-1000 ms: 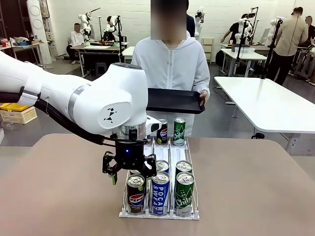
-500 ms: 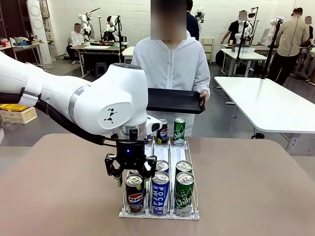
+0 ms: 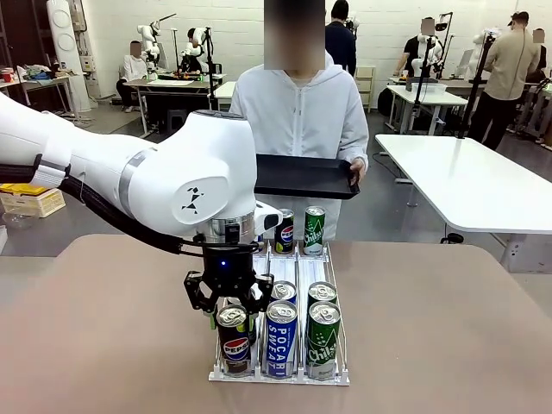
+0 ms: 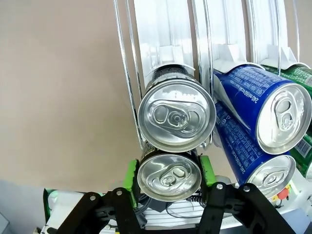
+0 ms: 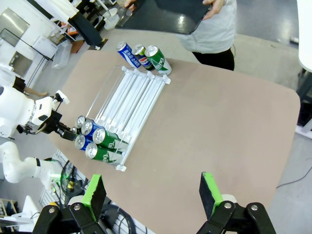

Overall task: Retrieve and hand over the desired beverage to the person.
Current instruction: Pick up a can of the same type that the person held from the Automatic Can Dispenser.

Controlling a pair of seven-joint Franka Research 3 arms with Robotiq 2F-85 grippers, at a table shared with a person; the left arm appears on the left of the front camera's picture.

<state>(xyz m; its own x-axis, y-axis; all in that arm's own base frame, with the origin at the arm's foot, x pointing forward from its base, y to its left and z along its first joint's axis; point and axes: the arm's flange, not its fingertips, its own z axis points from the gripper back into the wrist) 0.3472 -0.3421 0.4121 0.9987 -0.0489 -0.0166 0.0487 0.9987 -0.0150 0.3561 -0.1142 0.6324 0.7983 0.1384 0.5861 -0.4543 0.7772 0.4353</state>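
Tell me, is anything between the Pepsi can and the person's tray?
Only down low: the far cans stand just below the black tray. Above them the way looks clear for the Pepsi can in the left gripper.

Front view: fixed, low over table (image 3: 431,328), robot's side; faces across toward person (image 3: 297,112) — can rack (image 3: 280,377) near, centre frame.
Left wrist view: very near; looks along left gripper (image 4: 168,171) onto lid of clamped can (image 4: 169,176) at rack's front end.
Right wrist view: high; looks down past right gripper (image 5: 153,195) on whole tabletop.
Shared — rack in all three; person's torso in front and right wrist views.
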